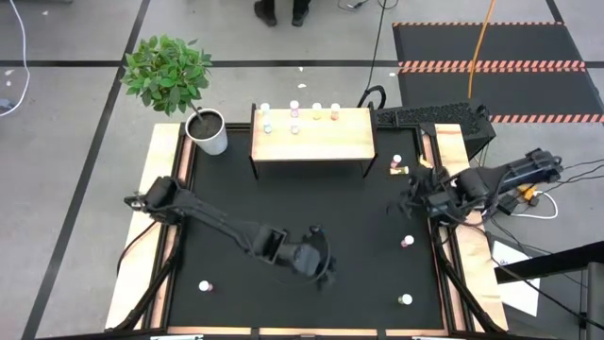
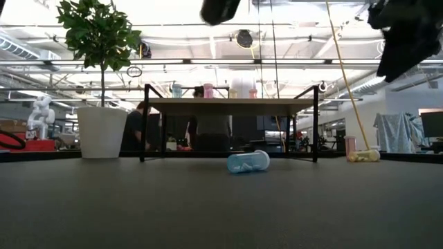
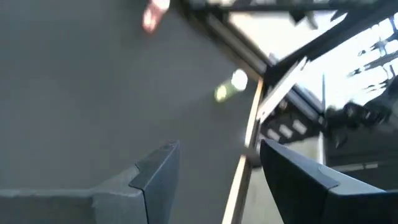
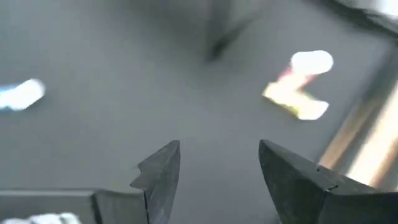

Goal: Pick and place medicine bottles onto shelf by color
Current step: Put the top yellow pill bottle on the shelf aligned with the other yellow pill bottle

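Observation:
The wooden shelf stands at the far middle of the black mat, with several small bottles on its top. More bottles are on the mat: a blue one lying on its side, a pink and a yellow one together, a pink one, a green one and a pink one. My left gripper hangs open above the mat's near middle, with nothing between its fingers. My right gripper hangs open near the right edge, also with nothing between its fingers.
A white pot with a green plant stands at the shelf's left. Wooden rails border the mat on both sides. A large black object and cables lie beyond the far right corner. A person's feet show behind the table.

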